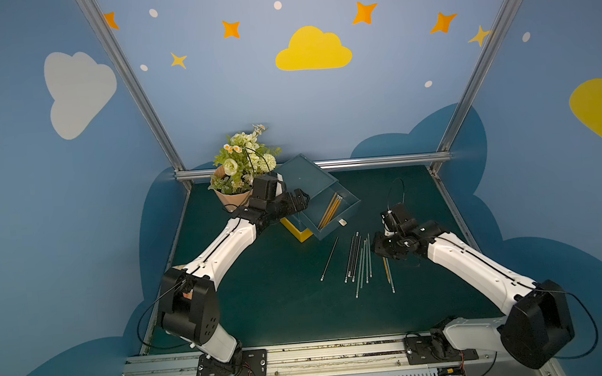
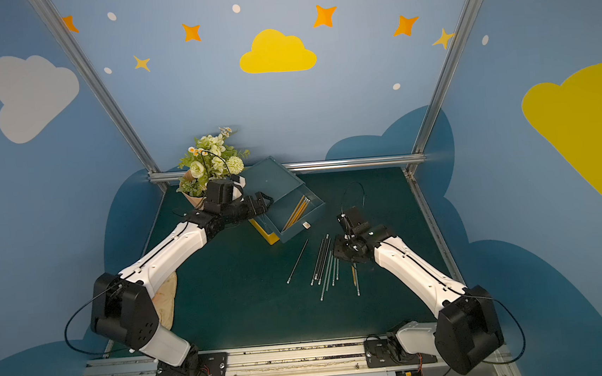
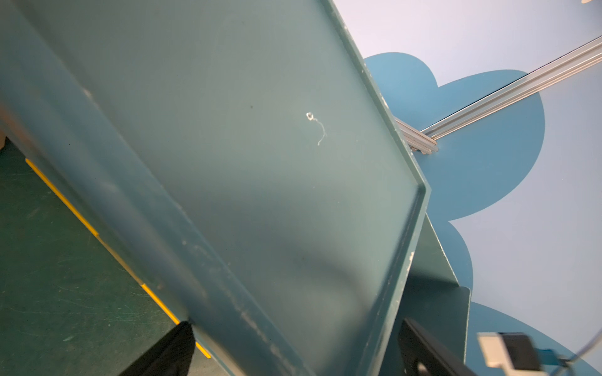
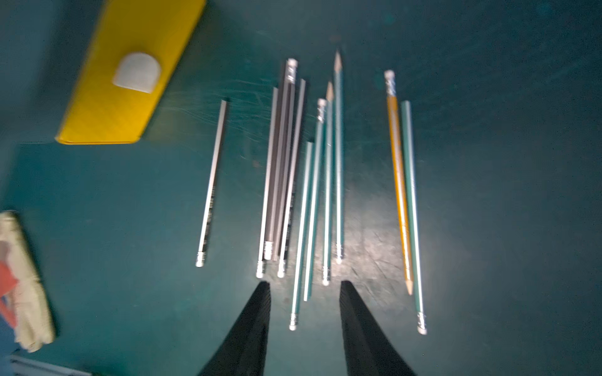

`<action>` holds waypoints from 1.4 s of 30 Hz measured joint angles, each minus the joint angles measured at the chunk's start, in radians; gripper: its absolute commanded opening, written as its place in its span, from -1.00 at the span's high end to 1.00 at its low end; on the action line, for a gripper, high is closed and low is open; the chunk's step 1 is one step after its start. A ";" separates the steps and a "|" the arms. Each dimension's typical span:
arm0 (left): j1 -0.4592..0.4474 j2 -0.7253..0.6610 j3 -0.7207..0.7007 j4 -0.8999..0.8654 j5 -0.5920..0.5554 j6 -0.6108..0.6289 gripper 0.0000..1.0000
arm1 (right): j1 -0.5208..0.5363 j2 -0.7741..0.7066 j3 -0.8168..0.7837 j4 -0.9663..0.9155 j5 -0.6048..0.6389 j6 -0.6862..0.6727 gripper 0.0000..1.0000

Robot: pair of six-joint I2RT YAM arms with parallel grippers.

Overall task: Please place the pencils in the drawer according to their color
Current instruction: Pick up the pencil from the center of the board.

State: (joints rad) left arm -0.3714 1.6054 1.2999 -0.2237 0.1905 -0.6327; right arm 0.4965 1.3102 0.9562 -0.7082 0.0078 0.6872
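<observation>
Crowding the left gripper [image 1: 303, 200], drawer [image 1: 332, 229] hides its state; right gripper [image 4: 306, 284] spread over blurred pencils [image 4: 327, 182].

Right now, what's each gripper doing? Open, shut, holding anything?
Left gripper: at the teal drawer's side; whether it grips cannot be told.
Right gripper: open, empty, above the loose pencils.
</observation>
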 measured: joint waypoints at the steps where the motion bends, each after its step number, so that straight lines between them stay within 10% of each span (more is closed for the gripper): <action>1: 0.000 0.000 0.000 0.000 0.000 0.000 -1.00 | -0.005 0.017 -0.003 -0.009 0.006 0.000 0.21; 13: -0.002 0.000 0.000 0.000 0.000 0.000 -1.00 | -0.048 0.318 0.061 -0.049 -0.002 -0.090 0.27; 42: -0.002 0.000 0.000 -0.001 0.000 0.000 -1.00 | -0.114 0.423 0.074 -0.041 -0.002 -0.149 0.34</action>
State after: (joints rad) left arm -0.3737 1.6054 1.2999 -0.2245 0.1905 -0.6331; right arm 0.3828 1.7336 1.0306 -0.7494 0.0063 0.5381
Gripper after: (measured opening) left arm 0.999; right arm 0.334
